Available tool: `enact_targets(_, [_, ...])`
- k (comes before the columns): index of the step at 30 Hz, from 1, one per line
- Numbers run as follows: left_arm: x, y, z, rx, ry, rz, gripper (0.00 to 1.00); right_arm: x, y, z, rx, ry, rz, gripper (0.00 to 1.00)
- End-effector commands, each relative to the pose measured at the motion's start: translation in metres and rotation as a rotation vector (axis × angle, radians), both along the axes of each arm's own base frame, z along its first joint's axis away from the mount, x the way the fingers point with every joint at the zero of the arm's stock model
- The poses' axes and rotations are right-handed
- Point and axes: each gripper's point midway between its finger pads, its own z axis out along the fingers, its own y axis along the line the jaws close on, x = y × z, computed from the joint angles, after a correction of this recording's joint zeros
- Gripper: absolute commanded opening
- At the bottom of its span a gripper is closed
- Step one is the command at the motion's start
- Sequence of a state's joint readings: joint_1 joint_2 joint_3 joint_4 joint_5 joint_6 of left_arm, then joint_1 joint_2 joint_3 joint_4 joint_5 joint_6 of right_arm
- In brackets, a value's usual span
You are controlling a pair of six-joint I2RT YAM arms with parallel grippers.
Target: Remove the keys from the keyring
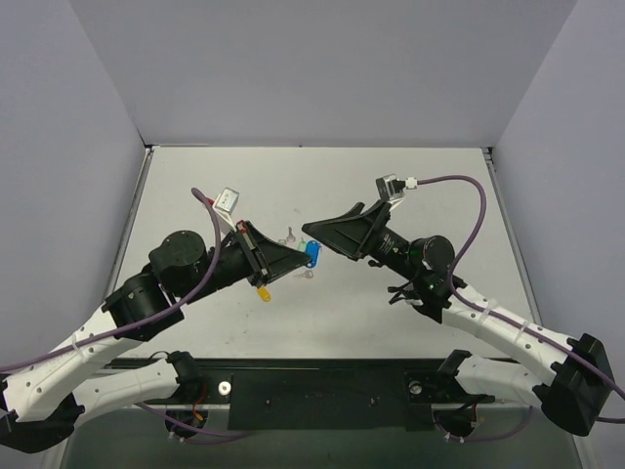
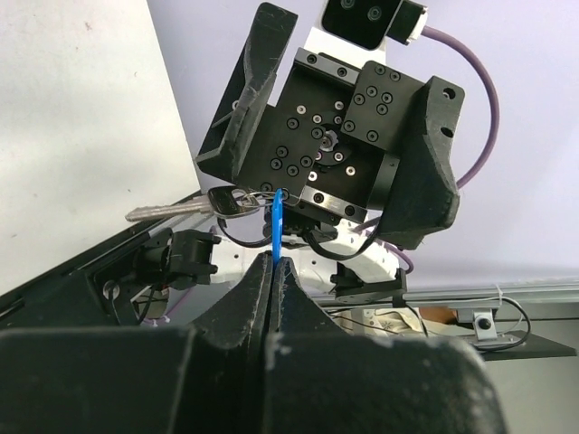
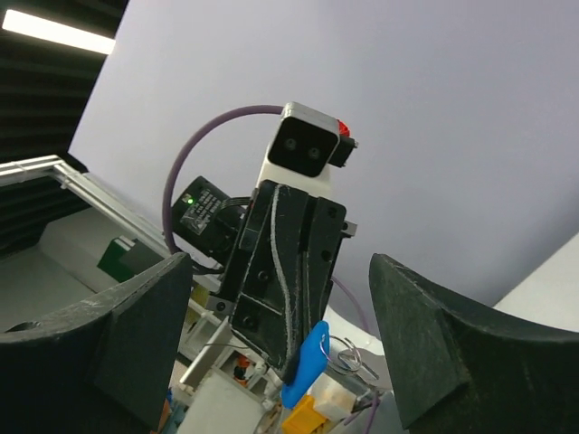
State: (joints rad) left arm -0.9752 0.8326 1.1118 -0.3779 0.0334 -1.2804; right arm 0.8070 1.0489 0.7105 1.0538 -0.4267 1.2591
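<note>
My left gripper (image 1: pixel 299 257) is shut on a deep-blue oval tag (image 1: pixel 312 254) and holds it above the table. In the left wrist view the tag (image 2: pixel 272 228) stands edge-on between my closed fingertips (image 2: pixel 271 262). The thin keyring (image 2: pixel 242 201) hangs at its top with a silver key (image 2: pixel 170 212) sticking out to the left. My right gripper (image 1: pixel 315 234) is open, facing the left one just beyond the tag. Its view shows the blue tag (image 3: pixel 308 360), the ring (image 3: pixel 348 356) and a yellow block in the far background between my open fingers (image 3: pixel 118 334). A yellow tag (image 1: pixel 263 292) lies below the left gripper.
Small loose keys lie on the white table (image 1: pixel 410 186), one group (image 1: pixel 289 235) behind the grippers and one (image 1: pixel 309 275) in front. Grey walls close in the table at the left, back and right. The black base bar (image 1: pixel 322 386) runs along the near edge.
</note>
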Motion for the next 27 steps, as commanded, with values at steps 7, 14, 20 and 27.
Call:
enact_targets(7, [-0.01, 0.016, 0.059, -0.144, -0.072, 0.0, 0.0, -0.038, 0.008, 0.048, 0.114, -0.116, 0.137, 0.73])
enact_targets(14, [-0.006, 0.025, 0.064, -0.144, -0.083, 0.036, 0.0, -0.045, 0.014, 0.05, 0.111, -0.126, 0.163, 0.7])
enact_targets(20, [-0.003, 0.029, 0.058, -0.123, -0.071, 0.059, 0.0, -0.043, 0.015, 0.045, 0.088, -0.116, 0.154, 0.67])
enact_targets(27, [0.001, 0.042, 0.054, -0.099, -0.071, 0.117, 0.0, -0.041, 0.016, 0.042, 0.072, -0.108, 0.144, 0.63])
